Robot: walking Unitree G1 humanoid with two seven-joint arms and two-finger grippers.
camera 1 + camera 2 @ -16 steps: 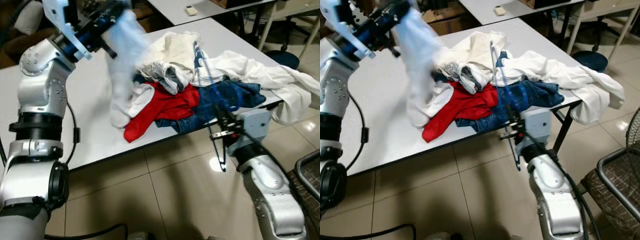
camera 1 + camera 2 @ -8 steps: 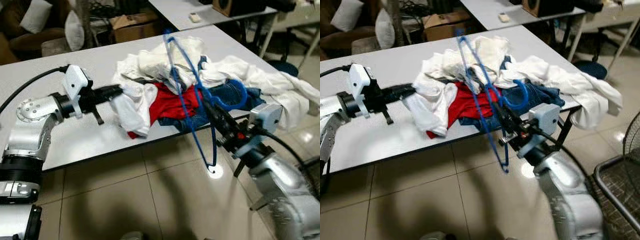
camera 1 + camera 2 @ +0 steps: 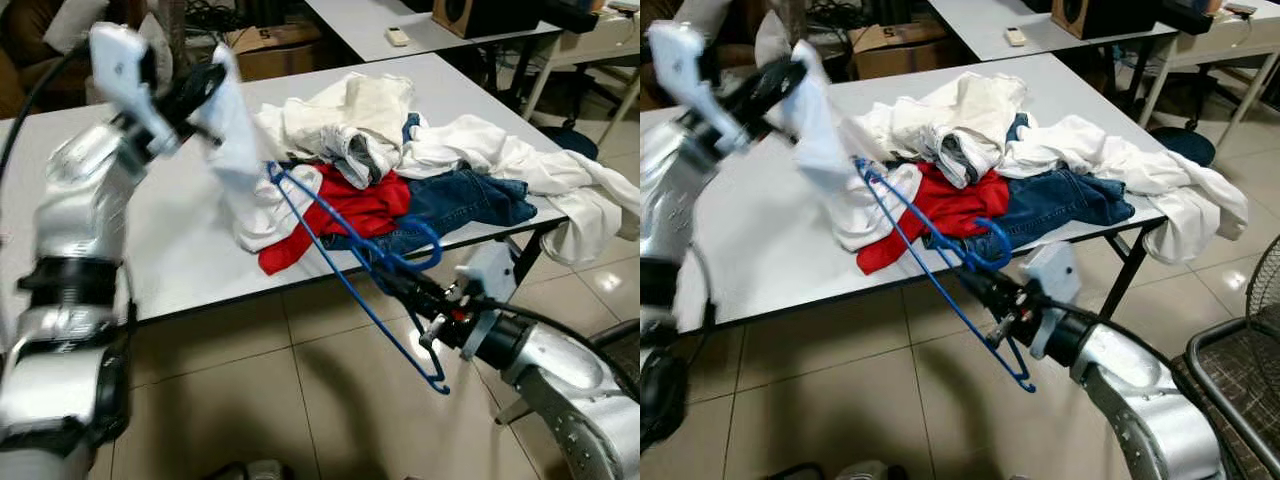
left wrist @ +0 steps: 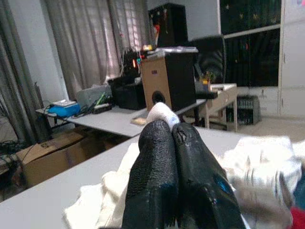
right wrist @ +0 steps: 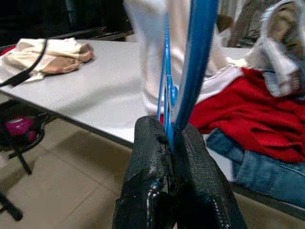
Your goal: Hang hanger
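From the head's left eye view, the left pincer [image 3: 200, 85] is clamped on a white garment [image 3: 240, 160] and holds it up off the worktop [image 3: 180, 260], most likely so the cloth hangs free and an opening can be found for the blue hanger [image 3: 345, 265]. The right pincer [image 3: 415, 295] is closed on that hanger near its hook, below the worktop's near edge, with the triangular frame slanting up toward the lifted garment. The right eye view gives the same: a heap of white, red [image 3: 950, 205] and denim clothes [image 3: 1060, 205] lies mid-worktop, above pale glossy floor tiles, with a second table and a cardboard box [image 3: 890, 45] behind. In the left wrist view the black fingers [image 4: 157, 176] press together with white fabric between them; a speaker and curtains stand beyond. In the right wrist view the fingers [image 5: 150, 176] pinch the blue wire, red cloth just behind.
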